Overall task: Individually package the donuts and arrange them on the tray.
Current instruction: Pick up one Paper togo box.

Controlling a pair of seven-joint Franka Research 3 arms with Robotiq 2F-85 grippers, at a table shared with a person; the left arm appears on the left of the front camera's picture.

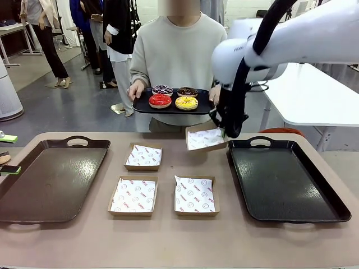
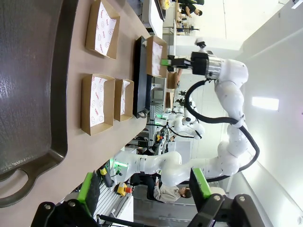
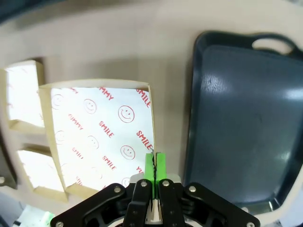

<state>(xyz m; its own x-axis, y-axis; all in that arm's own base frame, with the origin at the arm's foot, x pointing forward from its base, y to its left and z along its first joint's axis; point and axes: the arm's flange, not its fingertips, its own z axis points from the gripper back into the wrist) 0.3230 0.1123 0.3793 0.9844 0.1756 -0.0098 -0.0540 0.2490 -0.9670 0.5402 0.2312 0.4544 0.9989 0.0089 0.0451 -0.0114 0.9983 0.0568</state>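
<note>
Across the table a person holds a small black tray point(image 1: 145, 104) carrying a red donut point(image 1: 160, 100), a yellow donut point(image 1: 186, 102), a dark chocolate donut point(image 1: 187, 91) and a sprinkled chocolate donut point(image 1: 162, 89). My right gripper point(image 1: 227, 133) point(image 3: 154, 165) is shut on the rim of a paper-lined cardboard box point(image 1: 205, 138) point(image 3: 99, 137). The box hangs tilted above the table, beside the far left corner of the large black tray point(image 1: 286, 179). At the table's left edge my left gripper point(image 1: 7, 152) point(image 2: 144, 189) stands open with nothing in it.
Three more lined boxes lie mid-table: one at the back point(image 1: 143, 156) and two in front point(image 1: 133, 195) point(image 1: 194, 195). A large brown tray point(image 1: 50, 179) lies on the left, bare like the black one. A white table point(image 1: 314, 95) stands behind right, and people stand farther off.
</note>
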